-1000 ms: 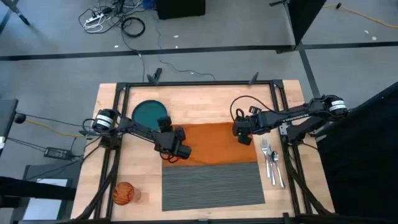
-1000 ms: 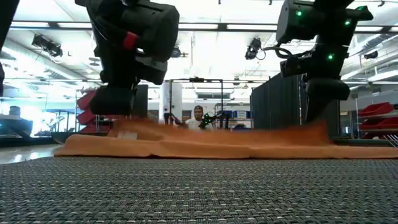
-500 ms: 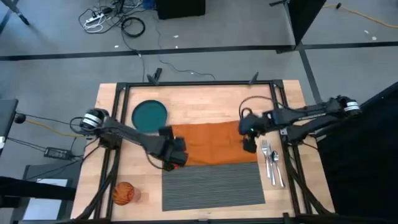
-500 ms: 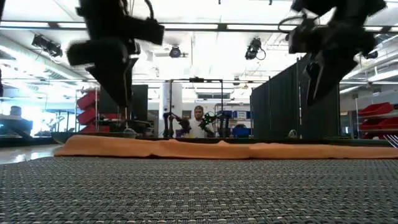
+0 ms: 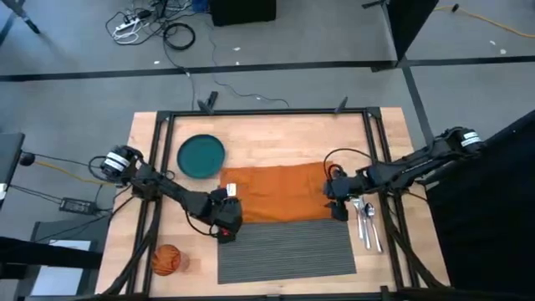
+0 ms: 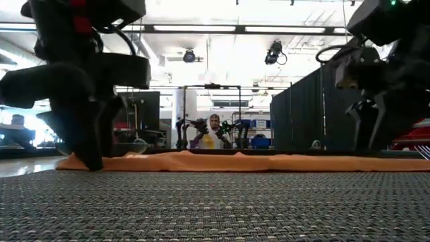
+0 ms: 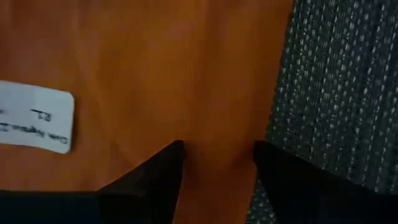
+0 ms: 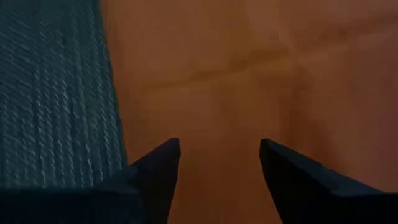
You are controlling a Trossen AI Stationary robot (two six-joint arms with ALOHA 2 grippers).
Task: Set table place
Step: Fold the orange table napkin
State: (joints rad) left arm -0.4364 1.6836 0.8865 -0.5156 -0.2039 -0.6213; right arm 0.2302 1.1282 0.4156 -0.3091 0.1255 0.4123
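Down on the surface (image 5: 276,134), the orange napkin (image 5: 276,192) lay spread flat across the middle of the wood, its near edge overlapping the far edge of the dark ribbed placemat (image 5: 288,249). The left gripper (image 5: 224,224) sat low at the napkin's near left corner, where cloth and placemat met. Its wrist view showed the two dark fingers (image 7: 155,171) parted, with orange cloth filling the gap between them; whether they pinched it could not be told. A white label (image 7: 34,117) lay on the cloth there, and the placemat's weave ran alongside. The right gripper (image 5: 337,203) was low at the napkin's near right corner, fingers (image 8: 158,163) likewise spread apart over orange cloth beside the placemat, holding nothing that could be made out.

The teal plate (image 5: 201,155) rested on bare wood near the far left, just beyond the napkin's corner. The orange cup (image 5: 165,260) stood at the near left corner of the surface, well apart from the placemat. The silver cutlery (image 5: 365,219) lay together to the right of the napkin and placemat, just beside the right gripper.
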